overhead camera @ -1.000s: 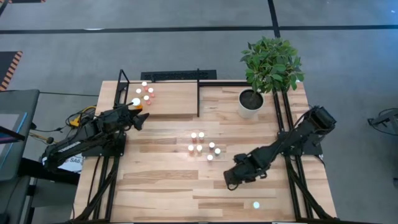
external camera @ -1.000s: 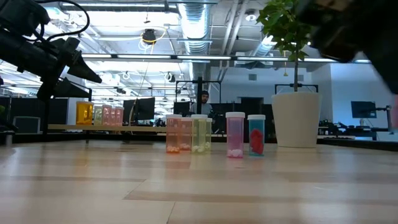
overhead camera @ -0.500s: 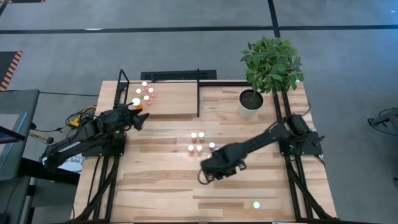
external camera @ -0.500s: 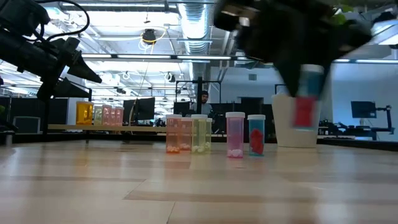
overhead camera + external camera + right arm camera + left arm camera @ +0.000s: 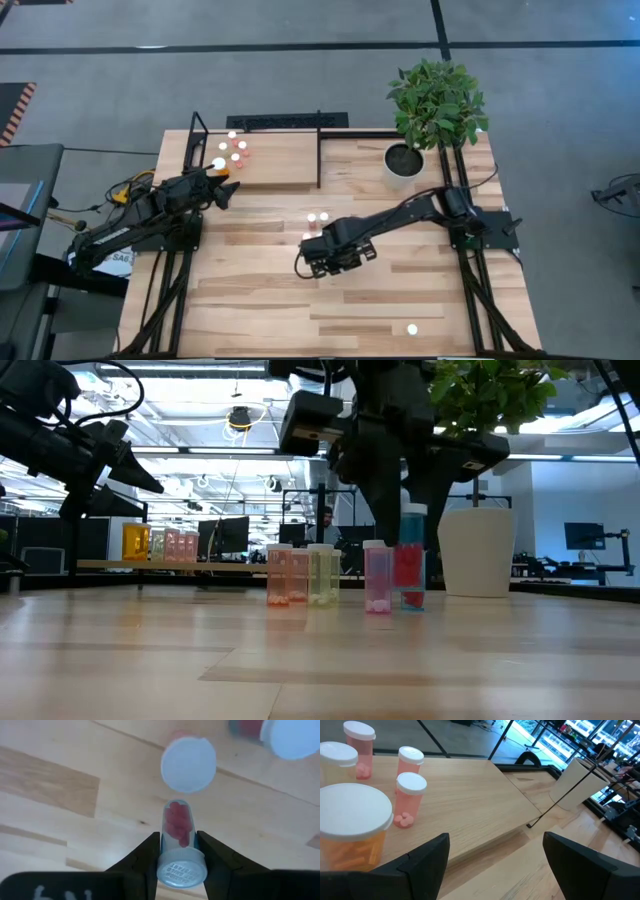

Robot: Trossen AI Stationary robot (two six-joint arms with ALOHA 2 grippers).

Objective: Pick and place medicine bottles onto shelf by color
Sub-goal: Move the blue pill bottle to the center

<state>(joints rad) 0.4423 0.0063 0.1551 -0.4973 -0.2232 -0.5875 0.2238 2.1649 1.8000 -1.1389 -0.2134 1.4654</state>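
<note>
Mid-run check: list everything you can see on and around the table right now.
shelf: one, light wood with black frame, table's back left.
shelf bottles: five, white caps, pink and orange, shelf's left end.
middle bottles: at least four standing, orange, yellow-green, pink, table centre.
lone bottle: one, white cap, front edge.
plant: one, green, white pot, back right.
left gripper: open, beside shelf.
right gripper: shut on red-pill bottle, over the centre.

The right gripper (image 5: 318, 262) has swung leftward over the table's middle, carrying a red-filled bottle (image 5: 179, 845).
</note>
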